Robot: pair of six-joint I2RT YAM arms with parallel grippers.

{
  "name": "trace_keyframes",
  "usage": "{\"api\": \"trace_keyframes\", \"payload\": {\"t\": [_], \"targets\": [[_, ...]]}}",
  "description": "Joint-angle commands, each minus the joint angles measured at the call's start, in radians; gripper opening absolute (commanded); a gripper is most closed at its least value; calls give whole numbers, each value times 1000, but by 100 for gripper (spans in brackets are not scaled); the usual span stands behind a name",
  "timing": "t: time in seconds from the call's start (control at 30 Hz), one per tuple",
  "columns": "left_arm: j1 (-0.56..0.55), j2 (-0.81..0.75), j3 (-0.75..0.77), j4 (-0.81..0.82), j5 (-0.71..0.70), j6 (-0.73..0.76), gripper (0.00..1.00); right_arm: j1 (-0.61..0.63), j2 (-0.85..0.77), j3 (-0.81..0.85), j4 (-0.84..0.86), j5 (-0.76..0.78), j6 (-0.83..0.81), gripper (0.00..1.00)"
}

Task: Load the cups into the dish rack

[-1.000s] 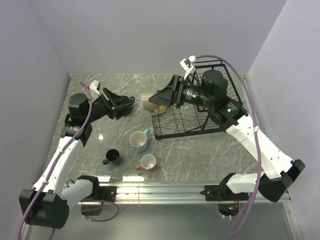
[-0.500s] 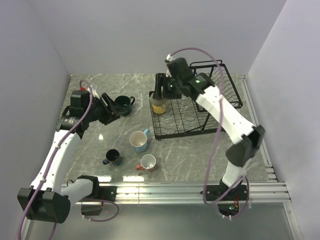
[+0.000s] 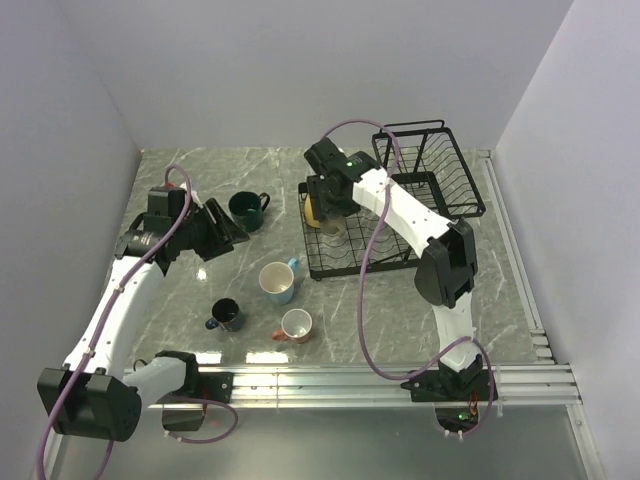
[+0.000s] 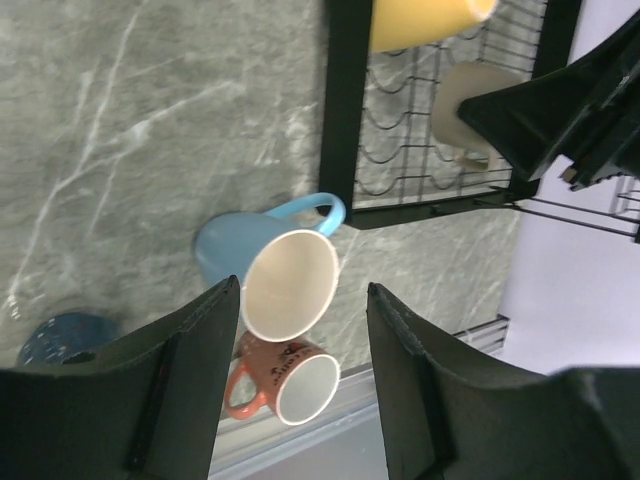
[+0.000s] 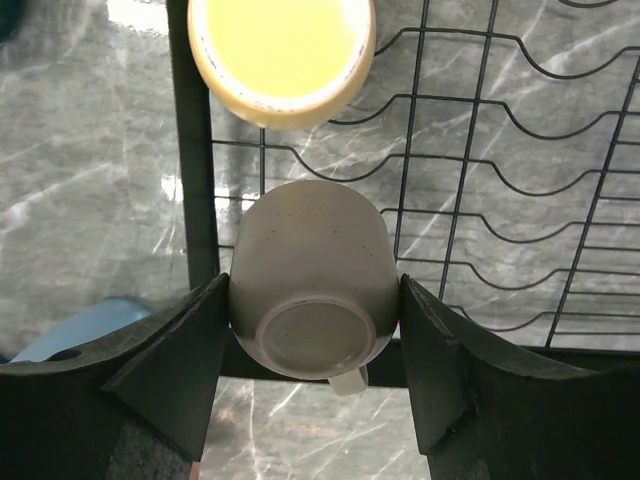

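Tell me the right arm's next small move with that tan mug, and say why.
Probably keep hold of it and carry it a little further to the front, lowering it onto the tray. The right gripper holds the olive-tan mug upside down between its jaws, over the lower tray of the dish rack, just beside the yellow mug. Whether it already rests on the wires is unclear, so lower slightly before letting go.

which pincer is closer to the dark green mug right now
Left. The left pincer sits just beside the dark green mug, on its left, not touching. The right pincer is across at the dish rack, around the olive-tan mug.
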Motion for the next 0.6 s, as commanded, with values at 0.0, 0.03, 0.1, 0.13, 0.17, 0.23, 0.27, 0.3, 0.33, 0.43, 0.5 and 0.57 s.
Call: {"api": "trace_keyframes", "payload": {"t": [0.0,0.03,0.1,0.13,0.17,0.23,0.27,0.3,0.33,0.43,0.5,0.57], "targets": [[3,9,22,-25,-28,45,59,13,-4,-5,61,15,-6,0],[3,8,21,-30,-28,45,59,16,10,-9,69,9,-4,0],[3,9,21,-44,-36,52,58,27,29,-13,84,3,3,0],[3,9,21,-47,-39,55,58,28,47,-13,89,1,8,0],[3,11,19,-50,-42,56,58,34,55,-13,90,1,11,0],[3,8,14,-56,-48,58,58,41,73,-17,102,6,17,0],[3,8,14,-59,-48,58,58,44,78,-20,105,6,19,0],[3,6,14,-61,-48,59,57,45,82,-28,112,7,23,0],[3,6,13,-65,-50,59,57,47,90,-32,116,10,26,0],[3,3,10,-73,-53,64,57,47,101,-52,131,23,36,0],[3,3,7,-74,-56,64,57,45,102,-74,141,23,42,0],[3,0,2,-74,-56,64,57,48,105,-89,156,23,45,0]]}}
